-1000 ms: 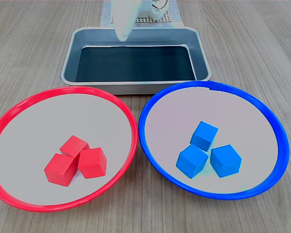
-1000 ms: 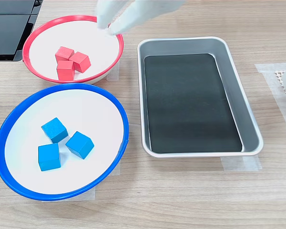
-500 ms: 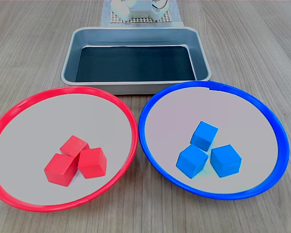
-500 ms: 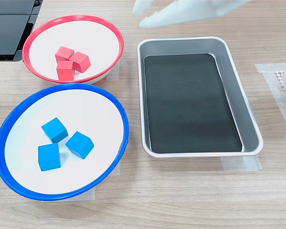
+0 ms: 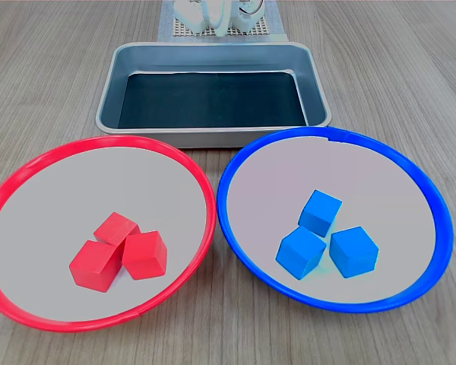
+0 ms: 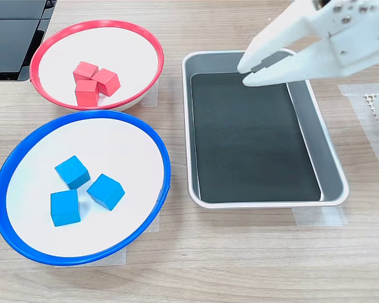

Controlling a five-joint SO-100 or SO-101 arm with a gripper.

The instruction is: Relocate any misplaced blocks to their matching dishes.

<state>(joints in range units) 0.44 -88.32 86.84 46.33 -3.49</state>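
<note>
Sorting scene on a wooden tabletop (image 6: 252, 252). The red-rimmed dish (image 6: 148, 39) holds three red cubes (image 6: 93, 83) clustered toward its side nearest the tabletop's edge in the first exterior view; the blue-rimmed dish (image 6: 158, 148) holds three blue cubes (image 6: 82, 189) in a loose triangle. Every cube visible lies in the dish of its own colour, so by this evidence no misplaced block remains and the task appears complete.

The white gripper (image 6: 247, 72) hangs above the silver metal tray (image 6: 331, 196), over its end nearest the red-rimmed dish. Its jaws stand slightly parted and hold nothing. Both groups of cubes lie toward the second exterior view's left of the fingertips, well apart from them, the red group nearer than the blue. The cubes have no long axis; any approach angle would serve.

The tray's dark floor is bare in both exterior views. The second exterior view alone shows the gripper and its jaw gap. The first exterior view shows only the white arm base (image 5: 213, 15) at the tabletop's far edge behind the tray, and gives the clearer look at cube faces.
</note>
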